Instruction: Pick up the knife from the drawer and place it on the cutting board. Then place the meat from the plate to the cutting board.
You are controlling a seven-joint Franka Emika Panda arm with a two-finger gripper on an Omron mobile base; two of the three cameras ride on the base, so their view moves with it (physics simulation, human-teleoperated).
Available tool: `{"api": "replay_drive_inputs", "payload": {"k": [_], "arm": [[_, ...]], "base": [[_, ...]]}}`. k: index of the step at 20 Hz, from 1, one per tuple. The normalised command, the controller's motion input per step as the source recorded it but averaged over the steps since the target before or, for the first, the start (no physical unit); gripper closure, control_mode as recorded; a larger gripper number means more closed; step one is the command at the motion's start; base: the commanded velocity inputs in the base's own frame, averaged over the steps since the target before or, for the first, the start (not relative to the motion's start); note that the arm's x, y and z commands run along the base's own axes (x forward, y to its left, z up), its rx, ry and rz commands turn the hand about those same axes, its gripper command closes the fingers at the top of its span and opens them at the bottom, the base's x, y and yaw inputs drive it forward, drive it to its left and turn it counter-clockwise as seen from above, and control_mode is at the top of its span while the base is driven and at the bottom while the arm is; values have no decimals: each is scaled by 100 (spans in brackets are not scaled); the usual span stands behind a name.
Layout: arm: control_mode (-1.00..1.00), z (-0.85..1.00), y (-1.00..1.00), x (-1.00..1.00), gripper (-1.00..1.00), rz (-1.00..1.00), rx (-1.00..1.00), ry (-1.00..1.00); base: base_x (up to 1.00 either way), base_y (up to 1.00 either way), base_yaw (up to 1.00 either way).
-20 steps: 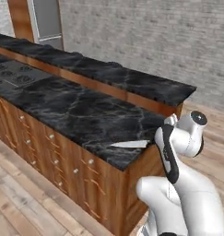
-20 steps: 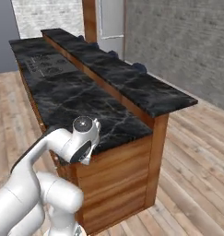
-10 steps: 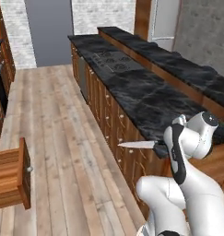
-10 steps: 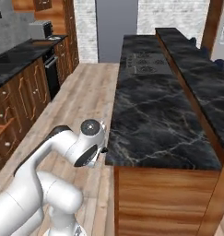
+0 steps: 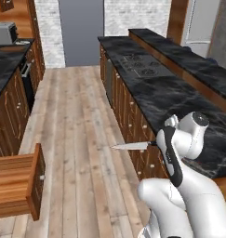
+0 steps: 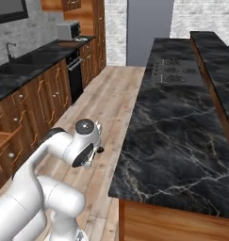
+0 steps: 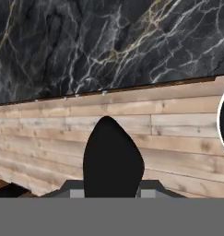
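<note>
My gripper (image 5: 156, 143) is shut on the knife (image 5: 130, 146), holding it by its black handle. The silver blade sticks out level to the left, over the wooden floor of the aisle. In the hand view the black handle (image 7: 112, 159) rises end-on in the bottom middle, with the marble counter edge behind it. The drawer (image 5: 16, 186) stands pulled open at the lower left, well away from the knife, and its orange-brown corner (image 6: 0, 138) also shows at the left edge of the right base view. The cutting board and the plate are in view on the far left counter, by the small appliance.
A long island with a black marble top (image 5: 179, 95) and a cooktop (image 5: 142, 65) runs along my right. Across the aisle are a counter with a sink (image 6: 12, 49), an oven (image 6: 76, 70) and a small appliance (image 6: 69, 30). The wooden floor (image 5: 77, 116) lies open between them.
The whole scene has swung as the base turned from facing the island to looking down the aisle. The knife stays in the shut gripper, and the open drawer has come into view.
</note>
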Motion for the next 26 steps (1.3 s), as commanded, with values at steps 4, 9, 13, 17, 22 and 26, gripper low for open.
{"api": "replay_drive_inputs", "payload": {"k": [4,9,13,17,22,26], "arm": [[100,0,0,0,100,0,0,0],[100,0,0,0,100,0,0,0],[100,0,0,0,100,0,0,0],[100,0,0,0,100,0,0,0],[100,0,0,0,100,0,0,0],[100,0,0,0,100,0,0,0]], "base": [[100,100,-9],[72,39,-6],[0,80,-1],[37,-11,0],[90,45,0],[100,29,0]]}}
